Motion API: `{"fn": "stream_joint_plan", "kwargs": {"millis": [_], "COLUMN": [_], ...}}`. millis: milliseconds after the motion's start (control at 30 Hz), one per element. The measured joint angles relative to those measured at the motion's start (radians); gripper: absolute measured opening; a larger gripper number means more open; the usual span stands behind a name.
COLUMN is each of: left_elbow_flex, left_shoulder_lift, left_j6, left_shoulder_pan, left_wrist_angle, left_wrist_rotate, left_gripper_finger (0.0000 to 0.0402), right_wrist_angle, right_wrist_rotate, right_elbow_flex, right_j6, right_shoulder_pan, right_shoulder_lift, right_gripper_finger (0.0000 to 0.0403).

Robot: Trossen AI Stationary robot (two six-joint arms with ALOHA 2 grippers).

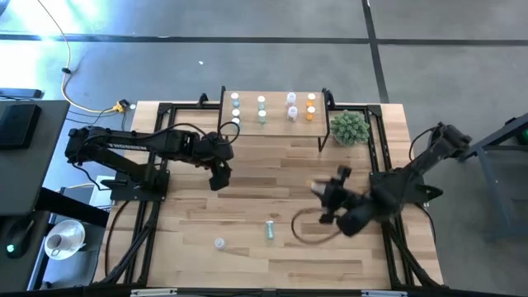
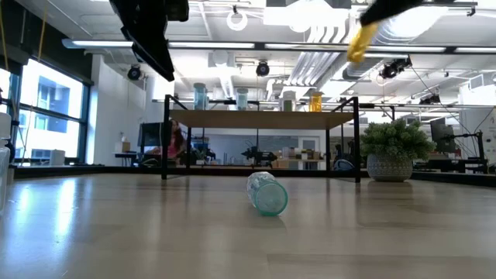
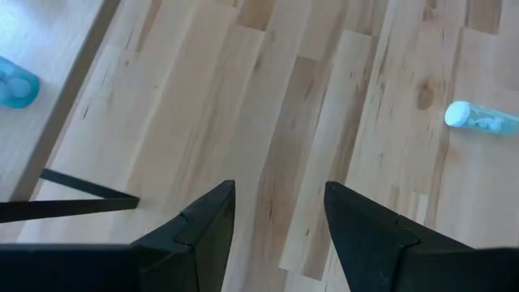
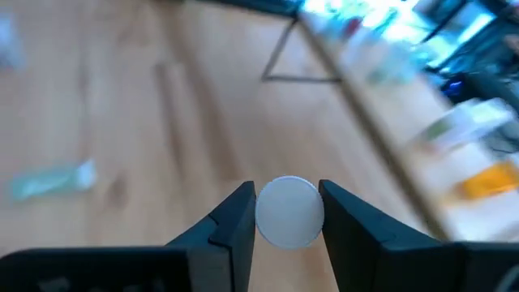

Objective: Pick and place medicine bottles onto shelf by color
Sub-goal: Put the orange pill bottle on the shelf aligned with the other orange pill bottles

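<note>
**Orange bottle clamped above the table**

A small orange white-capped medicine bottle (image 4: 289, 212) is clamped in the right gripper (image 1: 323, 193), raised above the light plank table (image 1: 190, 239) towards its right edge. Its orange body (image 2: 357, 43) is seen in the low view and faintly in the high view; the right wrist view shows just the round cap. The left gripper (image 3: 277, 227), fingers apart, is held empty before the small light-wood shelf on black legs (image 1: 276, 122).

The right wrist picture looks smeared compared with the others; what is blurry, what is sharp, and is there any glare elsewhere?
In the right wrist view the white cap between the dark fingers is crisp, while the table and shelf beyond streak with blur. The left wrist view is sharp. The low view has bright ceiling lights and window glare. The high view shows glare on the floor at upper left.
</note>
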Motion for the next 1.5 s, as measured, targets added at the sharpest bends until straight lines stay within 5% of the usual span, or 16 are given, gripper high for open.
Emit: {"fn": "stream_joint_plan", "kwargs": {"millis": [367, 833, 1167, 1500], "left_elbow_flex": [0.0, 0.0, 0.0, 0.0], "left_shoulder_lift": [0.0, 0.0, 0.0, 0.0], "left_j6": [-0.007, -0.008, -0.007, -0.007], "left_shoulder_pan": [0.0, 0.0, 0.0, 0.0], "left_wrist_angle": [0.0, 0.001, 0.0, 0.0], "left_wrist_rotate": [0.032, 0.058, 0.063, 0.064], "left_gripper_finger": [0.0181, 0.0181, 0.0181, 0.0181], "right_wrist_angle": [0.008, 0.048, 0.02, -0.047], "right_wrist_rotate": [-0.019, -0.444, -0.591, -0.598], "right_elbow_flex": [0.112, 0.188, 0.185, 0.184], "right_j6": [-0.214, -0.187, -0.197, -0.206], "right_shoulder_pan": [-0.362, -0.847, -0.96, -0.991], "right_shoulder_lift": [-0.203, -0.2, -0.054, 0.054], "right_gripper_finger": [0.0113, 0.0113, 0.0114, 0.0114]}}
